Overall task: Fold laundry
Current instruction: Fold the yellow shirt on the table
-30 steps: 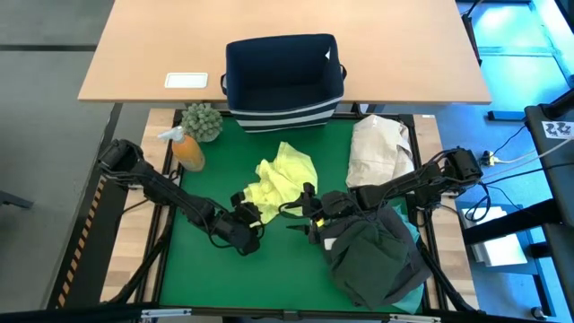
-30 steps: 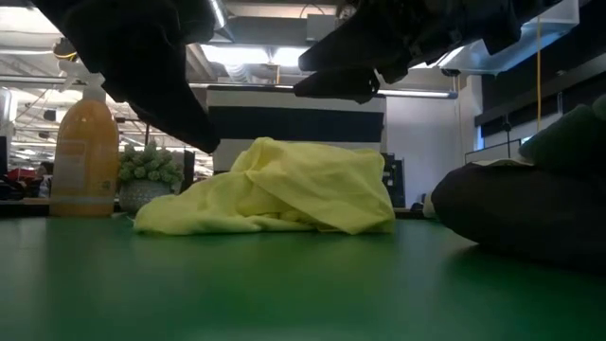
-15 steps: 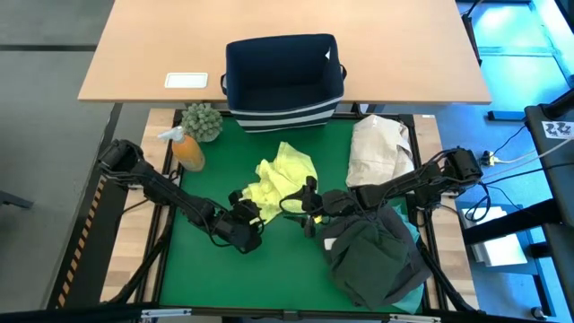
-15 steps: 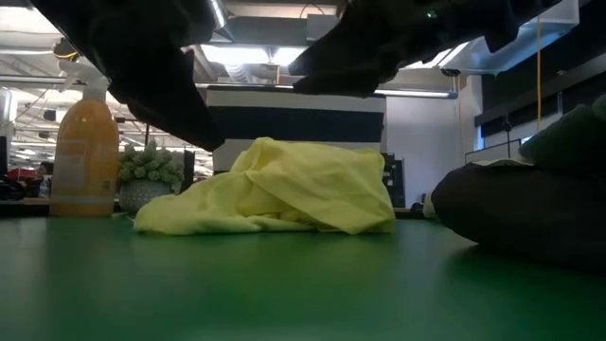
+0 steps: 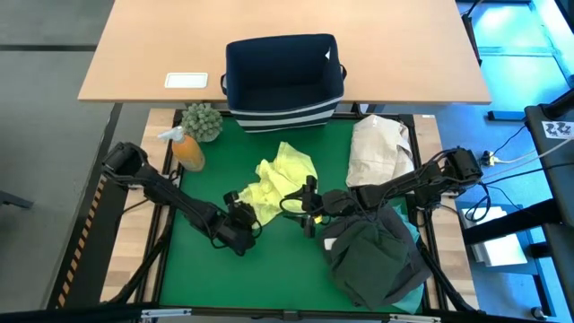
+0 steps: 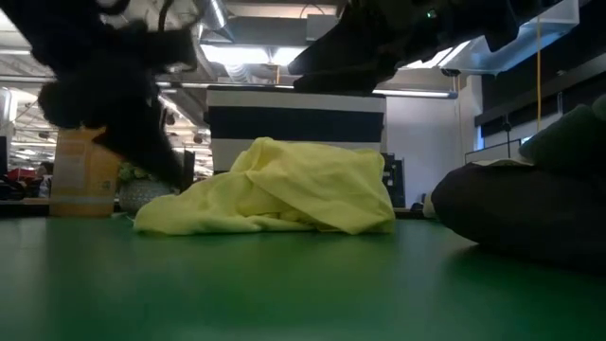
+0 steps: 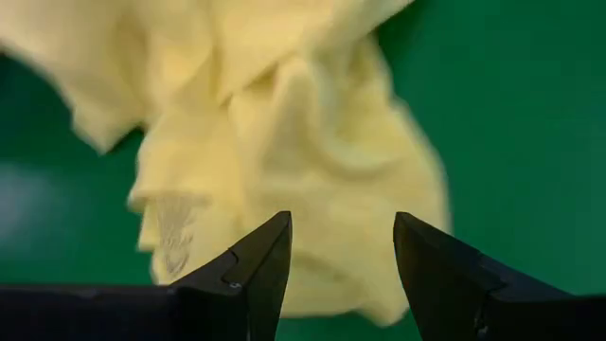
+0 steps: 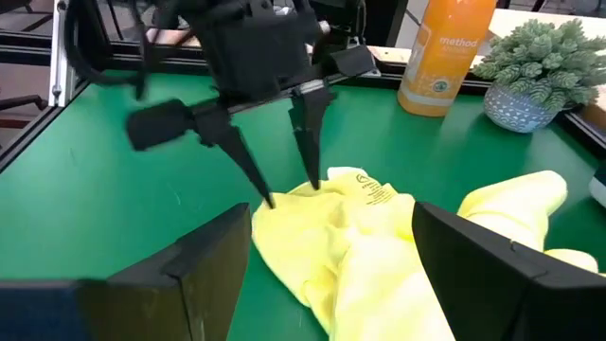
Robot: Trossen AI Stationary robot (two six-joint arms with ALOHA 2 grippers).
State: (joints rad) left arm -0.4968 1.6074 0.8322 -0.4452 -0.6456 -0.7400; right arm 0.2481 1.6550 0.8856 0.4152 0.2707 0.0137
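Because the yellow-green shirt [image 5: 280,178] lies crumpled mid-surface, the left claw [image 5: 240,208] sits at its near-left edge, jaws parted and empty, fingertips [image 8: 268,197] hovering above the hem for a pinch. Right of it, the right claw [image 5: 305,208] hovers wide and empty beside the shirt, clear of the dark garment pile [image 5: 375,256].

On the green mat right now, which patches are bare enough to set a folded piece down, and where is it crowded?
Bare mat lies along the near edge and left side, bordered by the left gripper and the dark garment pile. It is crowded mid-mat: both open grippers, the right gripper included, flank the yellow-green shirt. The cream bundle fills the right rear.
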